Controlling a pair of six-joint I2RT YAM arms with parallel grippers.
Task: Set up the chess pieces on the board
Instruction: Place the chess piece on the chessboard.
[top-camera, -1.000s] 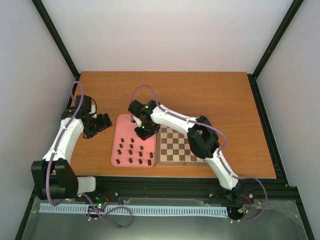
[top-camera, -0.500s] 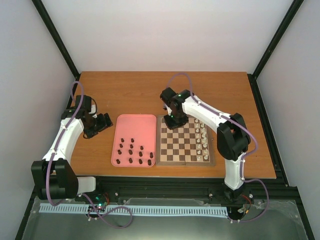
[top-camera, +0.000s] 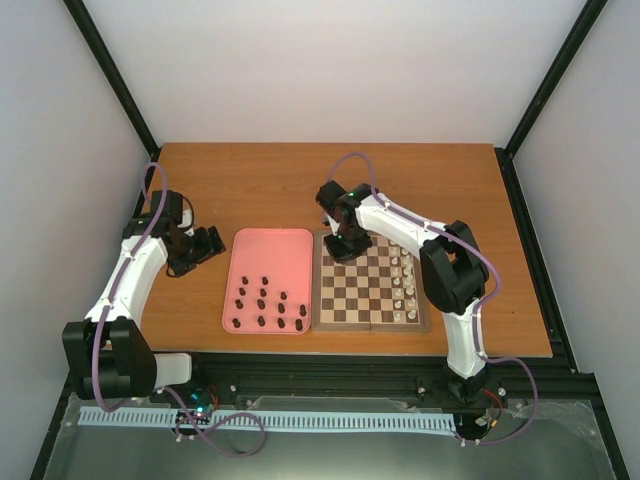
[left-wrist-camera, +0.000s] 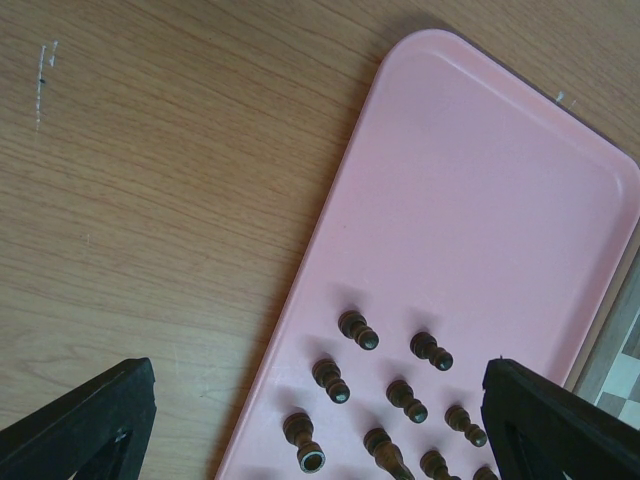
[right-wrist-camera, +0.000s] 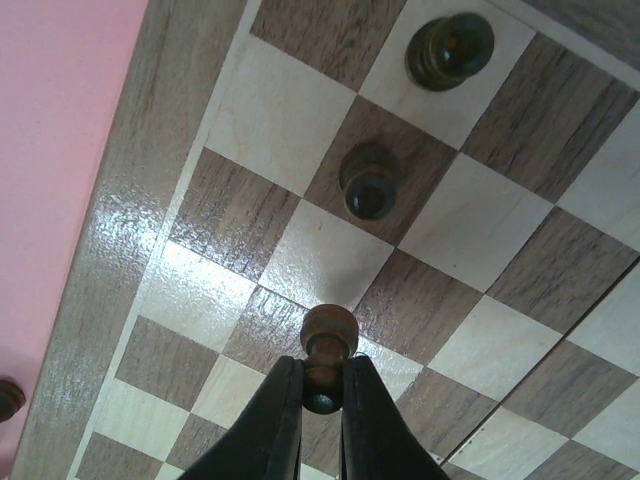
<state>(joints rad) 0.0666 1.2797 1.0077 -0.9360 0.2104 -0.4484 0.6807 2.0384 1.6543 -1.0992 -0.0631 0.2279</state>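
The brown wooden table (top-camera: 300, 180) fills most of the view. Toward its near edge the board (top-camera: 365, 300) lies flat, with a pink tray (top-camera: 270, 250) just beside it on the left. The right arm (top-camera: 400, 225) reaches over the board's far left corner, while the left arm (top-camera: 135, 275) is held off to the left of the tray. The left claw (top-camera: 205, 243) hangs there with its two fingers spread wide and nothing between them — from its own camera, the tray and bare table show in the gap. The right claw (right-wrist-camera: 322, 380) is pinched tight on a single dark chessman (right-wrist-camera: 328, 335). It grips near the head, so the round base juts past the fingertips over squares near the board's left border; whether the piece touches the square I cannot tell. Two more dark pieces (right-wrist-camera: 368, 185) stand on squares just beyond it. The other dark chessmen (top-camera: 265, 305) sit clustered in the near half of the tray, and cream pieces (top-camera: 405, 285) line the board's right side.
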